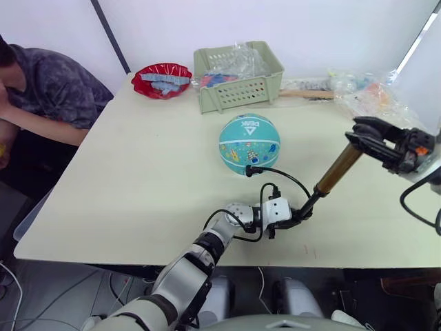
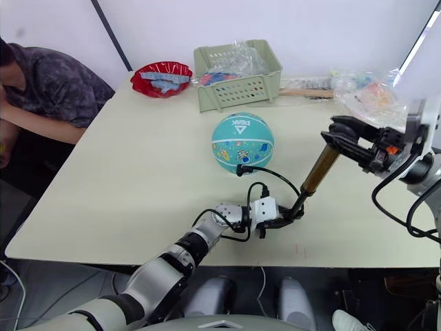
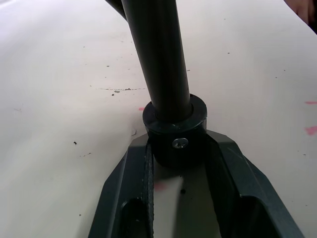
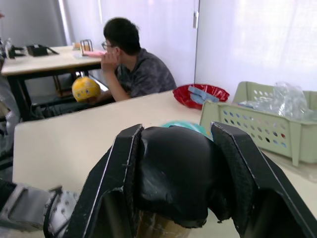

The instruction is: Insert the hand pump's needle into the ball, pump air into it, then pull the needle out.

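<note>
A: The ball (image 1: pixel 249 144) sits mid-table, and behind it stands a pale green basket (image 1: pixel 238 76) with clear plastic and bits inside. Beside the basket, a red bowl (image 1: pixel 162 79) holding blue pieces.

B: To the other side of the basket, crinkled plastic bags (image 1: pixel 368 96) and a wooden stick lie along the table's far edge. Nothing blocks the ball; only the thin black hose (image 1: pixel 279 174) loops from its near side to the hand pump (image 1: pixel 334 176).

A: The pump leans tilted, near the ball. The left pincer (image 1: pixel 298 217) is closed on its black lower end, resting on the table (image 1: pixel 138 179). The right pincer (image 1: pixel 368 136) grips the black handle on top, jaws snug on it.

B: The needle? Too small to tell, right at the ball's skin.

A: The table is cream, lightly speckled. A person (image 1: pixel 41 89) sits at its far corner from the pump, leaning on an arm. White walls behind; another table beyond the person, and a yellow ball (image 4: pixel 85 88) in front of them.
</note>
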{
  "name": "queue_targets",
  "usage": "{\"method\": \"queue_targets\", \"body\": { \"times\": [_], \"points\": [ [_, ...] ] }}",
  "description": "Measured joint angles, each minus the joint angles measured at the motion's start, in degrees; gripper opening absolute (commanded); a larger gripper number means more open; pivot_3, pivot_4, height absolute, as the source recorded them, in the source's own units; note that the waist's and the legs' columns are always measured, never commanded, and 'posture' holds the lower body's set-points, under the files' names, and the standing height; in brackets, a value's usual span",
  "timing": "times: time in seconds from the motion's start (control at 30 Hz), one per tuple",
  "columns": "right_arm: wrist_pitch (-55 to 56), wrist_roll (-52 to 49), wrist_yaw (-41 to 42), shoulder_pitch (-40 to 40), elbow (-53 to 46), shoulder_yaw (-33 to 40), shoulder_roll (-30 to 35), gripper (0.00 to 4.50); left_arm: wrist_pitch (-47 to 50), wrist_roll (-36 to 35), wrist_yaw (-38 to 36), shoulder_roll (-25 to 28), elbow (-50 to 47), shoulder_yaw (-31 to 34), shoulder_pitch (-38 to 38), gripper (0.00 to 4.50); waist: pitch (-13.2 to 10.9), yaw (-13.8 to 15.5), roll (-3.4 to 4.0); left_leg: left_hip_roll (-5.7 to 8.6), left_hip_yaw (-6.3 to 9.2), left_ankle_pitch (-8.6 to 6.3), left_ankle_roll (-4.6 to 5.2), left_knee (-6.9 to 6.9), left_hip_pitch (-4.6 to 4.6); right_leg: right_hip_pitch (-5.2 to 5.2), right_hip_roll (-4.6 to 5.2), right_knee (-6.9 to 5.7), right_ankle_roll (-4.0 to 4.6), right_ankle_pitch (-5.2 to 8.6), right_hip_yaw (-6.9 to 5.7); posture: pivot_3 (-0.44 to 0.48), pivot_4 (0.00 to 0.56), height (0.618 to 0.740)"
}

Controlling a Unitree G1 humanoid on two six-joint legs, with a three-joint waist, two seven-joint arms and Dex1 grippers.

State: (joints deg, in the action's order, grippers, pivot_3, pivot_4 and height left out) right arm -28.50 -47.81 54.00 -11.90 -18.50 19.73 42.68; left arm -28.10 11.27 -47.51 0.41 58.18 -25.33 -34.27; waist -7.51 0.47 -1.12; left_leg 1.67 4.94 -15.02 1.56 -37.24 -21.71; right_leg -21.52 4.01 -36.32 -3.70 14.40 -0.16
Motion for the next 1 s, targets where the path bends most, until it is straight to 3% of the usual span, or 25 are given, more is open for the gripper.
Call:
{"method": "queue_targets", "body": {
  "times": [0.53, 0.83, 1.0],
  "points": [
    [20.93, 17.34, 1.43, 9.56, 8.96, -12.78, -10.86, 1.63, 0.94, -0.01, -0.03, 0.06, -0.17, 0.02, 0.51, 1.01, 0.61, -0.07, -0.26, -0.01, 0.04, 0.00, -0.01, 0.06, 0.09, 0.00, -0.04, 0.00, 0.16, -0.04, -0.01, 0.000, 0.150, 0.740],
    [21.86, 17.92, 1.40, 9.71, 8.80, -13.01, -10.84, 1.63, 1.04, -0.01, 0.04, 0.09, -0.16, 0.02, 0.45, 1.01, 0.66, -0.10, -0.26, -0.02, 0.05, 0.00, -0.01, 0.06, 0.10, 0.00, -0.05, 0.00, 0.16, -0.04, 0.00, 0.000, 0.150, 0.740],
    [13.84, 13.00, 2.95, 5.57, 8.29, -10.72, -5.63, 1.63, 1.02, -0.01, -0.23, -0.59, -0.11, -0.02, -0.14, 1.01, 0.16, 0.31, 0.11, 0.05, 0.03, 0.00, -0.01, 0.02, -0.06, -0.03, 0.03, 0.00, 0.21, -0.09, 0.00, 0.000, 0.150, 0.740]
  ]
}}
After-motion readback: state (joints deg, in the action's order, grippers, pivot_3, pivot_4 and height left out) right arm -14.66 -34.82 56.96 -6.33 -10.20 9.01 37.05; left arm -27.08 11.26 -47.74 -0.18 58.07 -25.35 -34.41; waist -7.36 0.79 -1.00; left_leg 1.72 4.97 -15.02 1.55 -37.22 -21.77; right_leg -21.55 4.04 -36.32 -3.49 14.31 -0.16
